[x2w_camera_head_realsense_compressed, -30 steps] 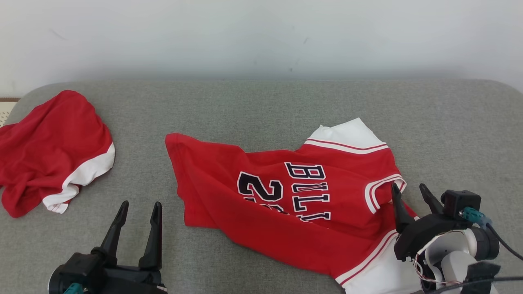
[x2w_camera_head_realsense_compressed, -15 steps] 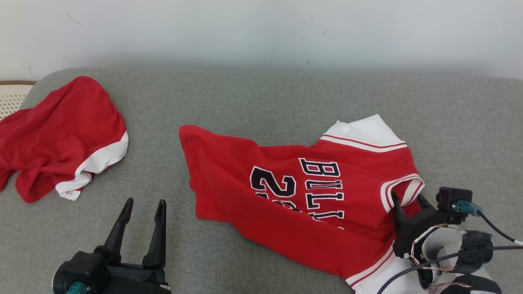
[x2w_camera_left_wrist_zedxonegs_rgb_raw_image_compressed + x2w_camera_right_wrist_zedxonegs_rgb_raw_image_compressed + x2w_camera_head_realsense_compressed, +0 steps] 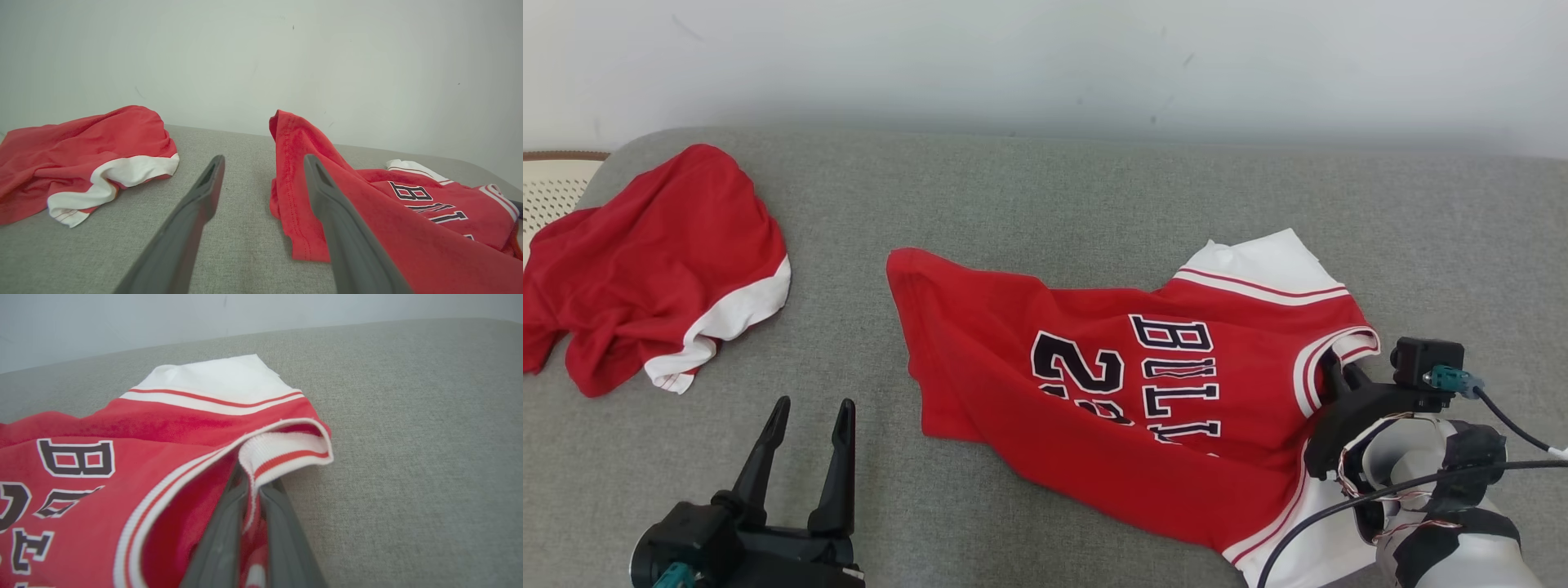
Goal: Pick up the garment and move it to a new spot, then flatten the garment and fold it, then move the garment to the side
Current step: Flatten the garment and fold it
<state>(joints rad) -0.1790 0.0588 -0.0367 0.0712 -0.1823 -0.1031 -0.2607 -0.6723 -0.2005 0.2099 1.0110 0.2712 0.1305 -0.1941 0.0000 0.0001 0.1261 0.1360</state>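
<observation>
Head view: the red jersey (image 3: 1094, 392) lies on the grey cushion (image 3: 1045, 196), centre to near right. The right claw (image 3: 1342, 371), spread beside the neck hole a second ago, is now pinched shut on its trim.

Left wrist view: the left claw (image 3: 264, 160) stands open, as before, with the hem (image 3: 286, 192) just right of it.

Right wrist view: the ribbed collar (image 3: 286, 453) sits between the fingers (image 3: 220, 539). The cloth looks light and limp and is likely to sag, so the hem wants a second hold.
</observation>
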